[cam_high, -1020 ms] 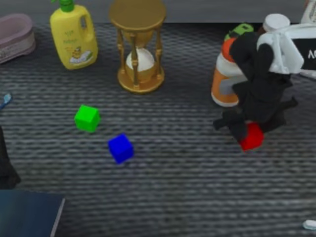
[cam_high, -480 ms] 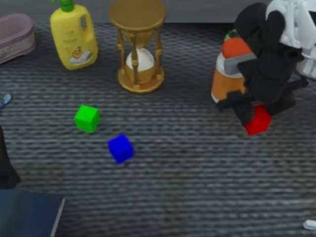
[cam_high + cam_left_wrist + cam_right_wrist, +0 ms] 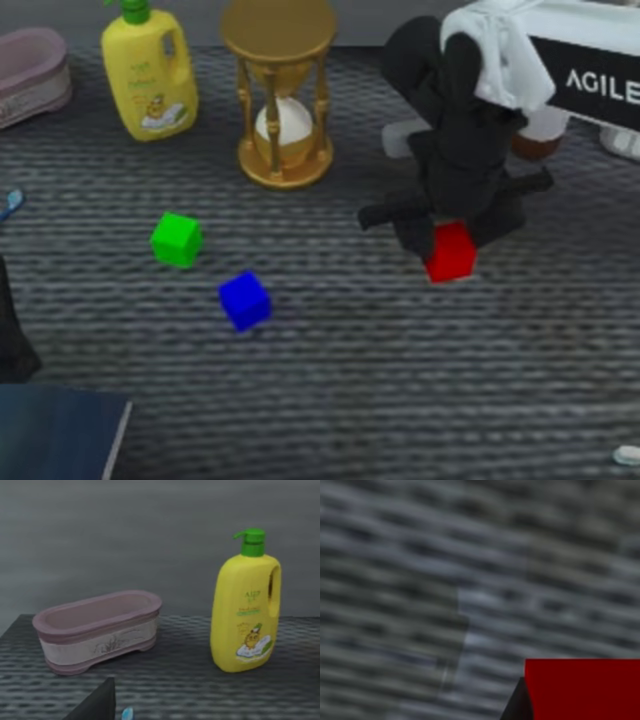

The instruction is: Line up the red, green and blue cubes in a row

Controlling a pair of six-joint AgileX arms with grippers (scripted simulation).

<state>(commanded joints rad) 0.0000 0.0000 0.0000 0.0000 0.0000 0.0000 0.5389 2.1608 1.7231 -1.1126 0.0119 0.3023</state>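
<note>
Three cubes lie in our top view, and one of them is carried; our right gripper (image 3: 440,235) is closed on the red cube (image 3: 450,251), which sits at about 3 o'clock from the table's middle, right of centre, and seems lifted off the table (image 3: 400,380); in the right wrist view the red cube (image 3: 582,689) fills one corner, with a dark finger (image 3: 519,704) pressed against its side and only the grey woven table (image 3: 420,580) behind it; the green cube (image 3: 177,240) rests on the table at about 9 o'clock from the middle, and the blue cube (image 3: 245,300) lies just beside it, at 4 o'clock from the green one, both well apart from the red cube; a golden hourglass (image 3: 280,95) stands at 12 o'clock, a yellow bottle (image 3: 148,75) with a green cap at 11 o'clock, and a pink tub (image 3: 30,75) at the far left edge; our left arm stays parked at the left edge, and we cannot tell how its fingers stand; its wrist view shows the pink tub (image 3: 97,630) and the yellow bottle (image 3: 245,620) standing upright, apart from each other.
</note>
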